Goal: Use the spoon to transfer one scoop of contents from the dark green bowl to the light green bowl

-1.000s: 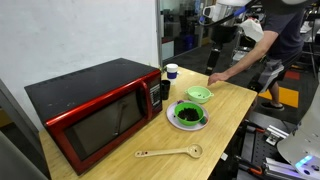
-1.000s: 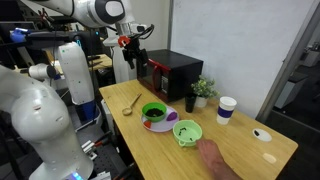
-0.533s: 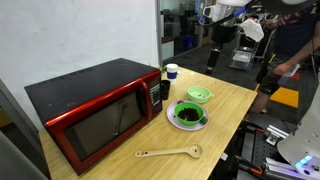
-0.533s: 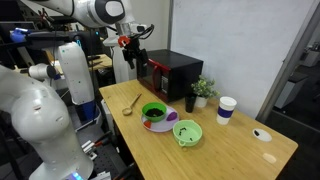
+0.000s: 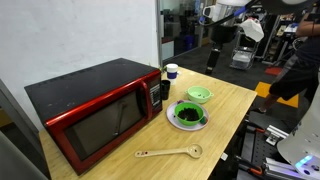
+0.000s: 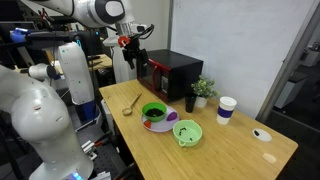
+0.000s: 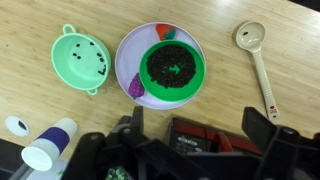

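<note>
The fingers [image 7: 136,124] stand wide apart and hold nothing, well above the tabletop [image 7: 300,60]. In the wrist view the dark green bowl [image 7: 146,72] sits on a pale plate [image 7: 127,58] with the dark contents [image 7: 173,66] inside. The spoon [image 7: 262,72] lies flat at the bowl's 3 o'clock, apart from it. The light green bowl [image 7: 80,60] is at 9 o'clock, just beside the plate. A red microwave [image 5: 95,110] stands nearby in an exterior view.

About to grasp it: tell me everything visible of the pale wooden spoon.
The pale wooden spoon has a long slim handle and a round, shallow head. It lies flat on the light wooden table, apart from the dark green bowl; only the table and a dark bean in its head touch it.
</note>
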